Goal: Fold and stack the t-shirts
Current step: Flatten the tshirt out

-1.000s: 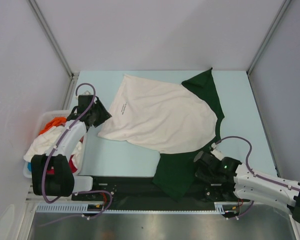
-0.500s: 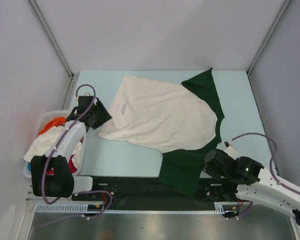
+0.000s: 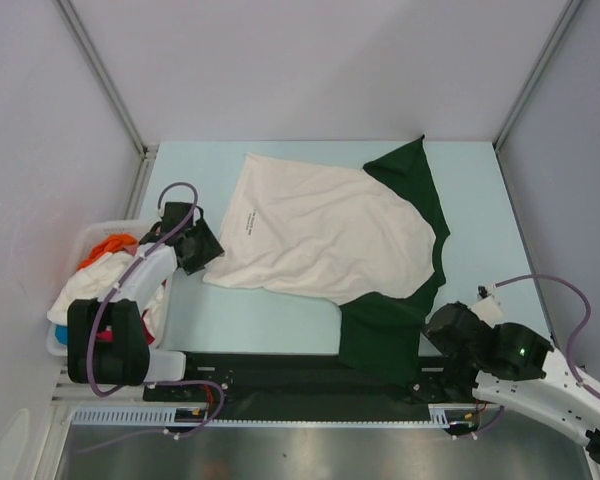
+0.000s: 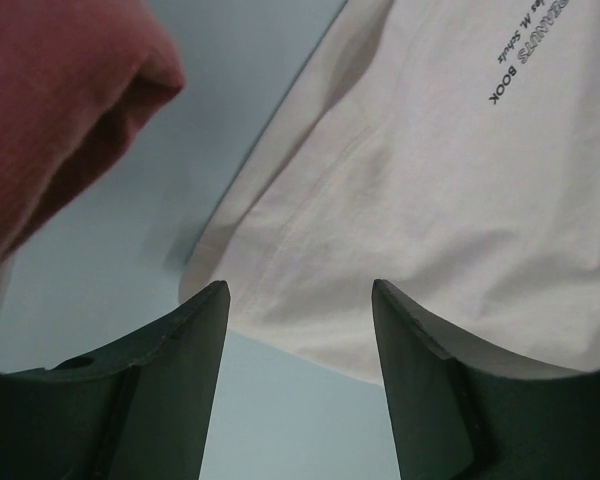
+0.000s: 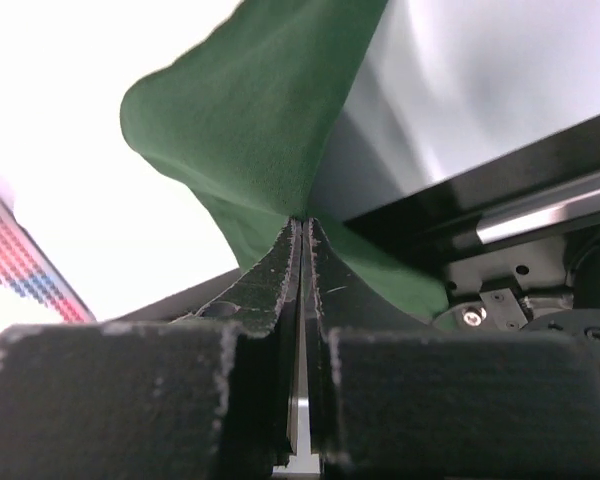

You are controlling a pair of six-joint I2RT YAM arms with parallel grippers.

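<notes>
Pinching the t-shirt sleeve (image 5: pixel 250 130), right hand (image 5: pixel 300 228) closed

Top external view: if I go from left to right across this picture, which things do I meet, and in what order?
white basket holding heaped tees → left hand, open → cream-white t-shirt with dark green sleeves → right hand, shut on the near green sleeve

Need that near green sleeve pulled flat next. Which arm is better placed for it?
Right. The right gripper is shut on the green sleeve at the near edge; the left gripper hangs open over the cream hem, at the shirt's opposite end.
</notes>
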